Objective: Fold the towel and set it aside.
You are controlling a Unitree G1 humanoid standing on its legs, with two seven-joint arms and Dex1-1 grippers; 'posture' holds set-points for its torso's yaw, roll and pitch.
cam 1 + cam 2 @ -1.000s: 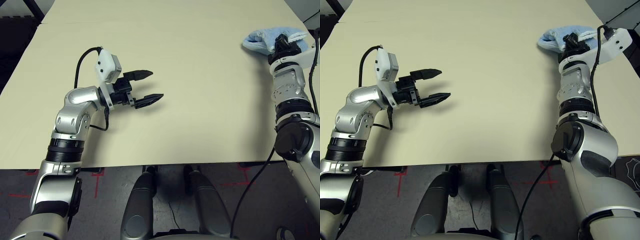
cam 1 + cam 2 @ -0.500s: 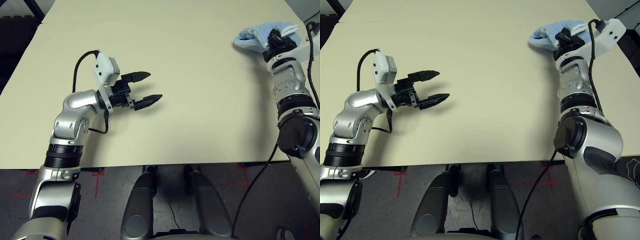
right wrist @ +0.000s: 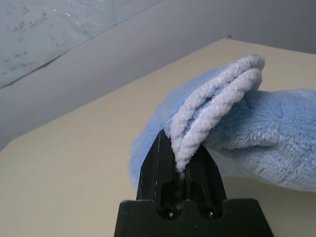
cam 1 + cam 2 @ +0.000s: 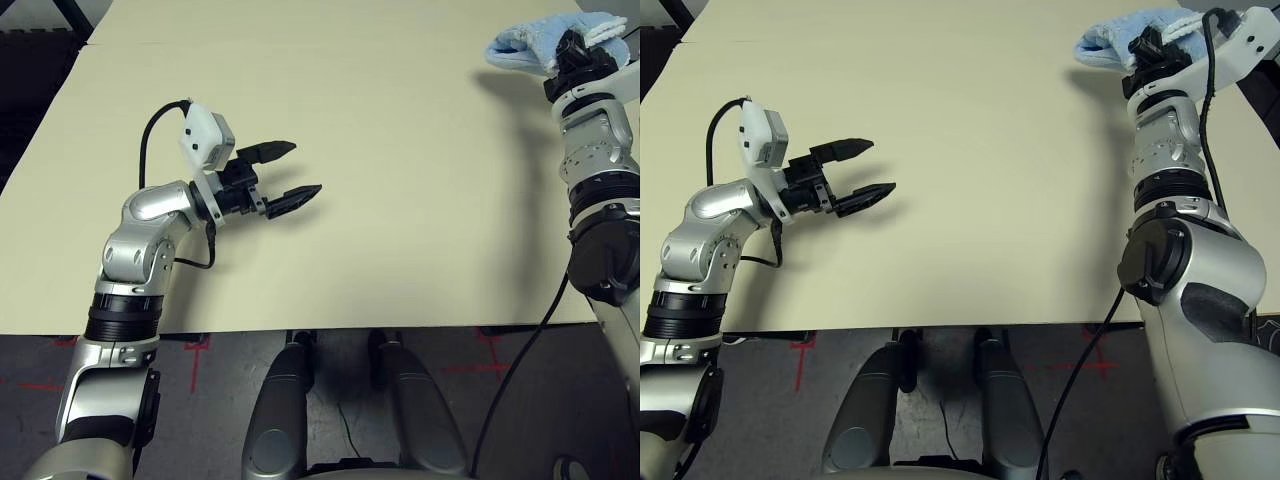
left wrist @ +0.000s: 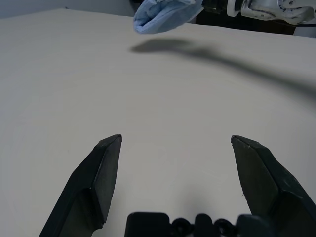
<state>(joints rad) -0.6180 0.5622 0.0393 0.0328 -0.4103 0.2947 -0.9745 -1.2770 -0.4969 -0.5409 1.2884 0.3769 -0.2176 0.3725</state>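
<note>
Table: broad cream top, bare across the middle and near side. Right arm: silver, reaching to the far right corner, its shadow falling on the top beside it. Left arm: silver, bent over the near left of the table, idle. Towel: light blue terry, bunched into a doubled bundle, hanging clear of the table at the far right corner with its shadow lying below it in the left wrist view. Left gripper: black fingers spread wide, nothing between them, pointing across the table toward the right, well apart from the towel. Right gripper: clamped tight on the towel's doubled hemmed edge, two layers of hem pinched between the pads, the rest of the cloth drooping to one side. Step in hand, as I judge it: carrying the folded towel to its resting place at the side. To do it well, lower the bundle until the drooping part rests flat, keeping the layers stacked, then let go without dragging, so the fold does not spring apart; keep it inside the table edge.
</note>
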